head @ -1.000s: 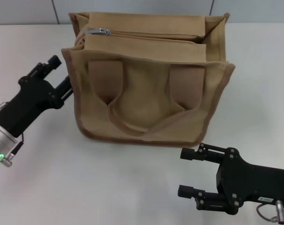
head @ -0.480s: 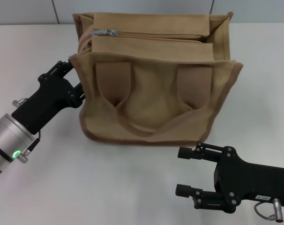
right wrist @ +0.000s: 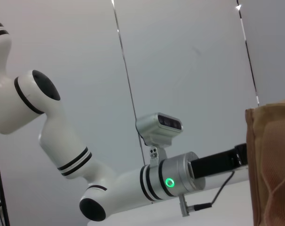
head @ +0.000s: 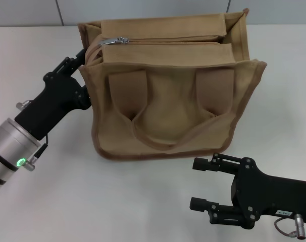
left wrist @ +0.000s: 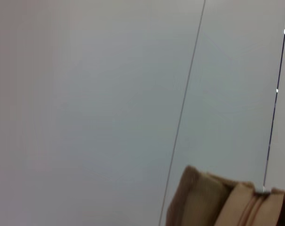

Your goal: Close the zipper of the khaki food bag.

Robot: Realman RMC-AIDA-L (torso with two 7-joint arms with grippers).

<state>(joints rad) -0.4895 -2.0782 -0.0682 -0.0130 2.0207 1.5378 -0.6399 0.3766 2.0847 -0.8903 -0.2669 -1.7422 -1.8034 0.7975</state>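
zipper of the khaki food bag, mid-surface in the head view, looks unclosed: its pull sits at the left end. left gripper touches that corner, fingers' state unclear; right gripper waits apart. left wrist view shows only the bag's corner; right wrist view its edge.
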